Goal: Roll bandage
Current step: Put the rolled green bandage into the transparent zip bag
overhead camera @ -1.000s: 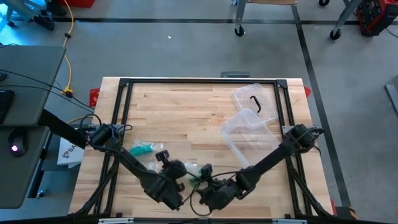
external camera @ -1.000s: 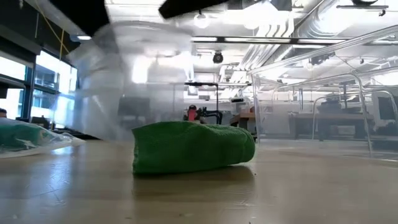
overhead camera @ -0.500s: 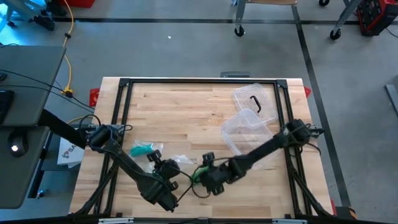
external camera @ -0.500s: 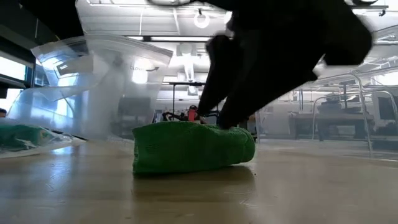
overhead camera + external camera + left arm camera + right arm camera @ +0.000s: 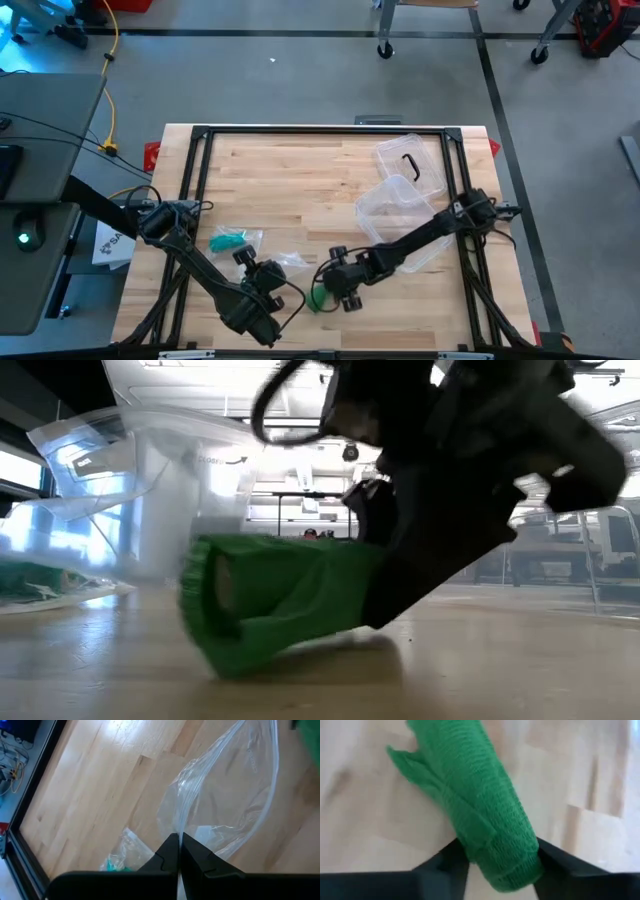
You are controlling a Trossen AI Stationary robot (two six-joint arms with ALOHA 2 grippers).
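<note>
- The green bandage [image 5: 318, 297] lies near the 6 o'clock edge of the wooden tabletop [image 5: 300, 180], a little toward 7 o'clock of the right gripper [image 5: 335, 290].
- In the right wrist view the bandage [image 5: 485, 815] runs as a loosely wound roll between the two dark fingers [image 5: 442, 865], whose jaws pinch its near end on both sides.
- In the low view the bandage [image 5: 270, 600] is tilted, its free end down on the tabletop and its other end raised inside the right gripper [image 5: 400, 595]; the open end of the roll faces the camera.
- The left gripper [image 5: 262, 285] sits at about 9 o'clock of the bandage, just beside it, near the tabletop's 6 o'clock edge.
- Its jaws are pressed together on the edge of a clear plastic bag [image 5: 225, 805], seen in the left wrist view between the fingertips [image 5: 170, 852]; the bag hangs lifted and spread above the wood.
- A second clear bag with something green in it [image 5: 232, 240] lies flat toward 9 o'clock, apart from both grippers.
- A clear plastic box [image 5: 395, 210] and its lid with a dark handle [image 5: 410, 165] lie toward 2 o'clock, well apart from the bandage.
</note>
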